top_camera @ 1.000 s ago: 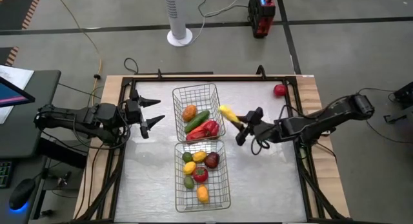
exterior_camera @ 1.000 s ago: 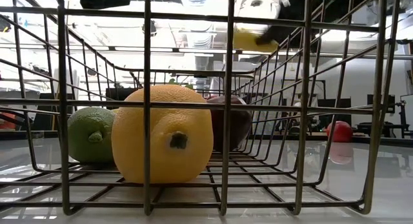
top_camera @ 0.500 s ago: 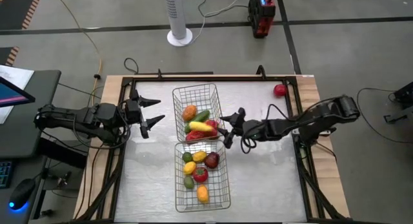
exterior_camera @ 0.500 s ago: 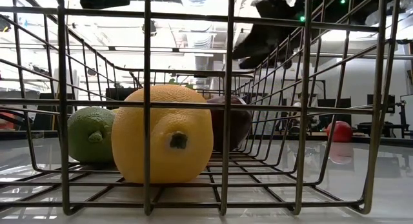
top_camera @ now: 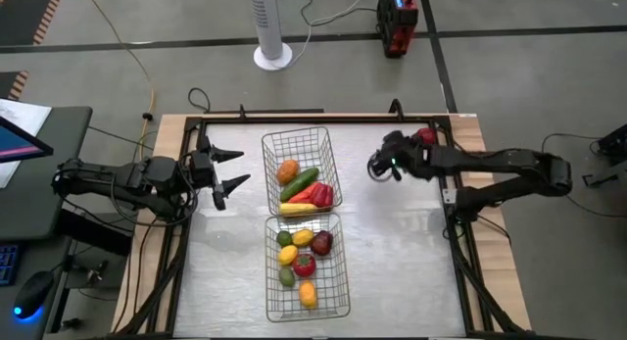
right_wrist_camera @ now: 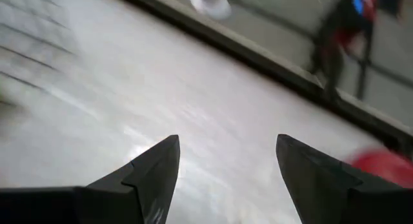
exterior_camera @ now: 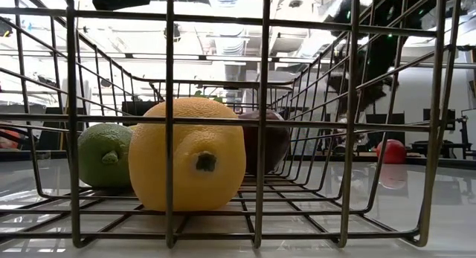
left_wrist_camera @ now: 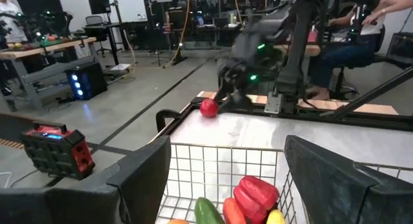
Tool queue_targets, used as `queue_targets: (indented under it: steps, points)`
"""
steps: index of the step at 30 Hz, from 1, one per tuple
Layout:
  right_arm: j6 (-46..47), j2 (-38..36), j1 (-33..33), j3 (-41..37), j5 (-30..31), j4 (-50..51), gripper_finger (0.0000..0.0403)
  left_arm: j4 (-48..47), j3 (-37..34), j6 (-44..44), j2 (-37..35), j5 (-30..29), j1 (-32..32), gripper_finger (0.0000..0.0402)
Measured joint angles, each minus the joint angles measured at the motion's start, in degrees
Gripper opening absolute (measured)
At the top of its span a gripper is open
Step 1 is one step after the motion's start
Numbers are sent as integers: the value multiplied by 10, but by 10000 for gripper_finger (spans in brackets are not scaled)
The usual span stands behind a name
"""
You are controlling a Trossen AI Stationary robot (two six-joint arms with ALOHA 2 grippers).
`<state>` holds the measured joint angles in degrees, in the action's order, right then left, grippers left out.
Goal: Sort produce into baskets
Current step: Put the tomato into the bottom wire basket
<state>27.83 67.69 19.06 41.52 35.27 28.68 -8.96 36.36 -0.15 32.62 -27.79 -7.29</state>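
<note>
Two dark jointed arms, black pointed fingers (right_wrist_camera: pixel 148 179).

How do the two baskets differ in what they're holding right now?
The far basket holds long pieces: cucumber, red peppers, corn cob, plus one orange. The near basket holds only round fruit, among them a lime and a dark-red apple. Both are silver wire-mesh rectangles, set end to end.

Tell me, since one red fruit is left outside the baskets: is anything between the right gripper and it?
Nothing visible. The right gripper, fingers open, is over bare table beside the red fruit near the far right corner.
</note>
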Motion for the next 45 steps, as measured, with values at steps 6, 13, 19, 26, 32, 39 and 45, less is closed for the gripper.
queue_targets:
  steps: [6,13,19,26,32,39,45]
  points:
    - [-97,38,157,15,-75,38,286,2,0,-3,0,0,0,292]
    - [-198,106,270,103,-116,129,290,2,0,10,0,0,0,292]
    - [-232,180,317,145,-116,210,323,3,0,11,0,0,0,292]
    - [-196,255,335,193,-121,229,375,-1,0,5,0,8,0,292]
    - [-178,304,324,234,-34,286,388,-7,0,9,0,9,0,292]
    - [-139,381,333,280,-40,363,386,-6,0,10,0,9,0,292]
    - [-127,440,341,301,-58,399,386,-7,0,10,0,9,0,292]
